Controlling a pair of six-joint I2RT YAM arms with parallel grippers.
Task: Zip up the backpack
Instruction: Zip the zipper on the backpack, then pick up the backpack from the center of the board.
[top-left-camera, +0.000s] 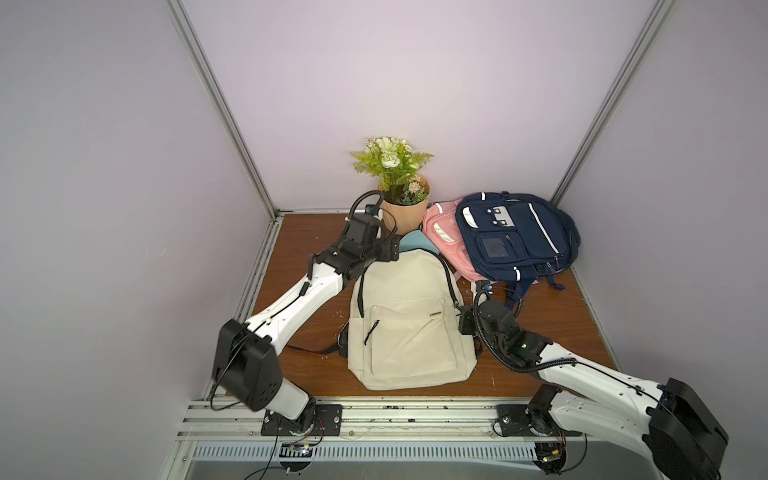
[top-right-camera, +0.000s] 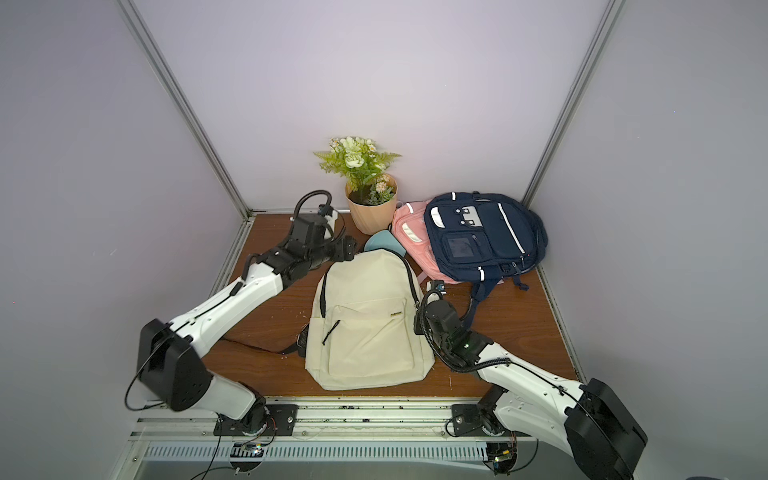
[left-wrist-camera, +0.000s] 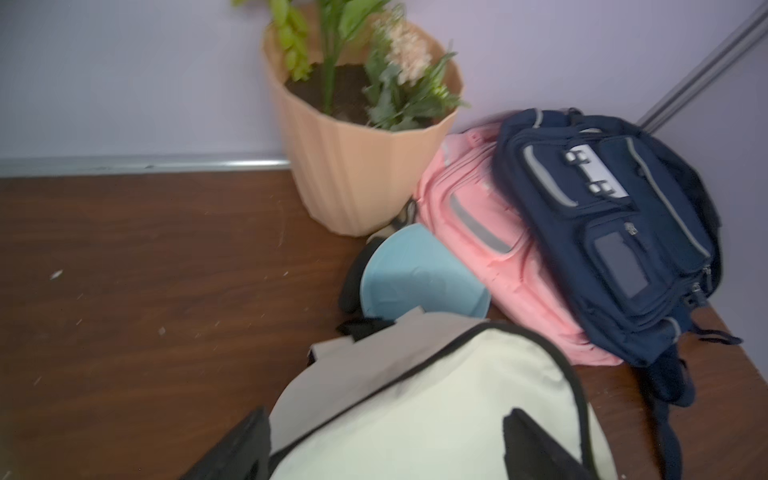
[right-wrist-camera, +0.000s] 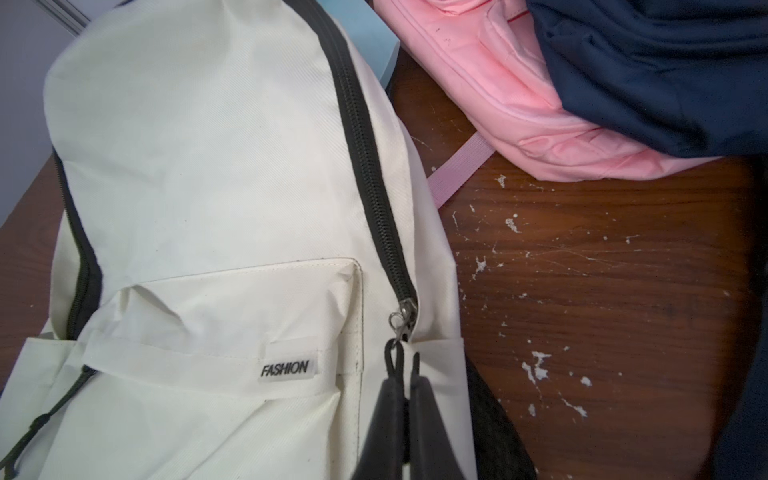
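Now right hand (right-wrist-camera: 405, 368) pinches zipper pull (right-wrist-camera: 393, 353); bare tabletop (right-wrist-camera: 602, 282) flanks backpack (right-wrist-camera: 208, 187).

Centre: I have the backpack (top-left-camera: 409, 320) lying flat mid-surface (top-left-camera: 573, 316), its top end toward the back wall.
Behind it: a bowl (top-left-camera: 417, 242) sits just behind that top end.
Back wall: the plant pot (top-left-camera: 405, 216) stands behind the bowl.
Back right corner: I see the upper pack (top-left-camera: 515, 232) lying on the lower pack (top-left-camera: 442, 241), beside the pot.
My left jaws: over the backpack's top left.
My right jaws: at the zipper pull (right-wrist-camera: 401, 324) on its right edge.
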